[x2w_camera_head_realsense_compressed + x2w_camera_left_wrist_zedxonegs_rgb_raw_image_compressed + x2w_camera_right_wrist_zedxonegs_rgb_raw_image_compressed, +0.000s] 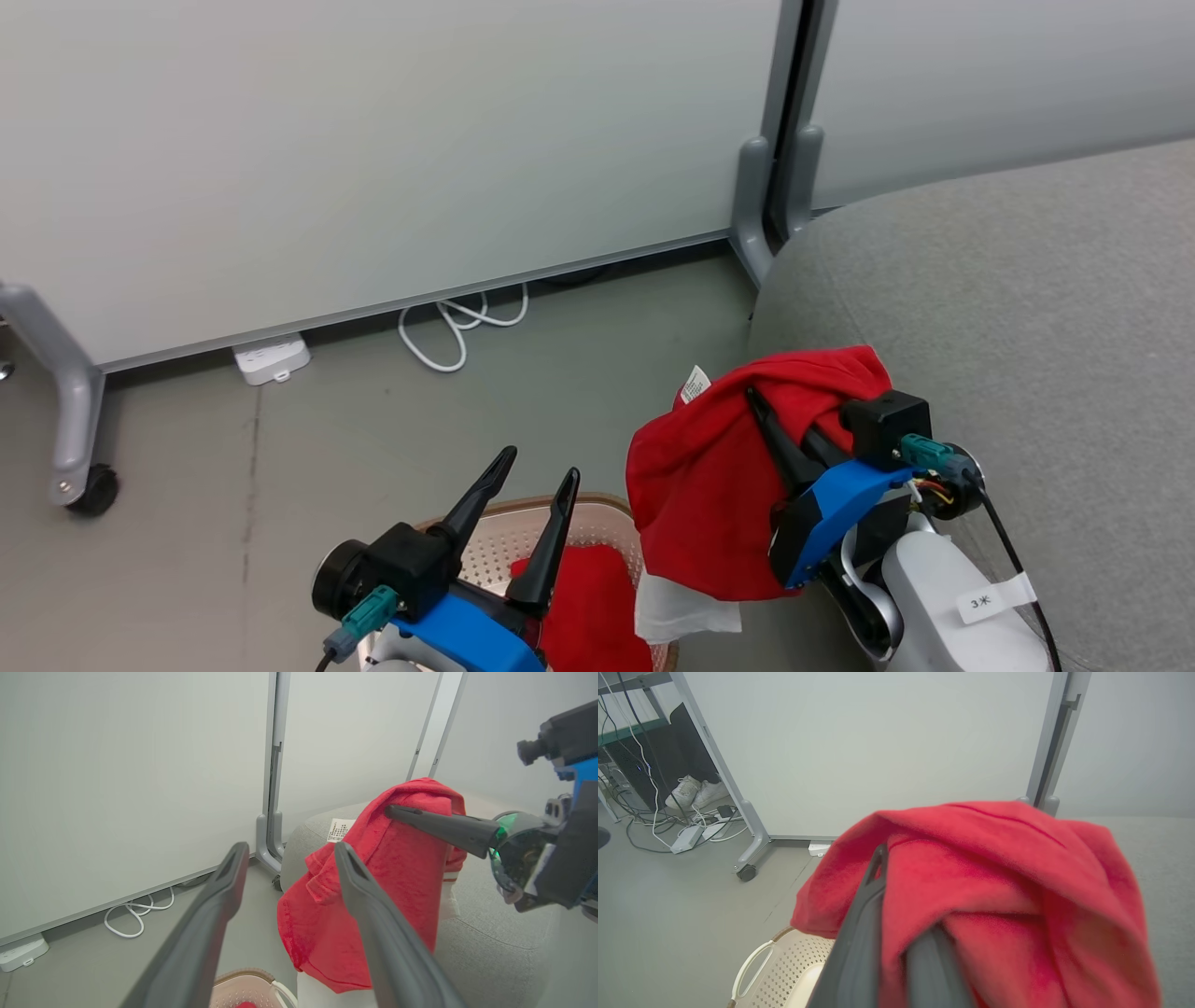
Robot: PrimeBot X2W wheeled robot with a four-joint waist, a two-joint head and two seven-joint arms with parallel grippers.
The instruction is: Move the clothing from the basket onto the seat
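Note:
My right gripper (780, 415) is shut on a bright red garment (700, 485) with white parts at its lower edge. It holds the cloth in the air at the left edge of the grey seat (1027, 308), above and to the right of the basket (523, 509). The cloth drapes over the dark fingers (864, 924) and hides one tip. A second, plain red garment (583, 597) lies inside the basket. My left gripper (540, 464) stands open over the basket with nothing between its fingers. In the left wrist view the hanging garment (387, 882) is just beyond the open left gripper (290, 848).
White partition panels stand behind on grey legs with a castor (93, 490). A white power strip (271, 359) and a looped white cable (462, 327) lie on the floor by the panel. Shoes (696, 791) and tangled cables (668, 821) lie at the far left of the right wrist view.

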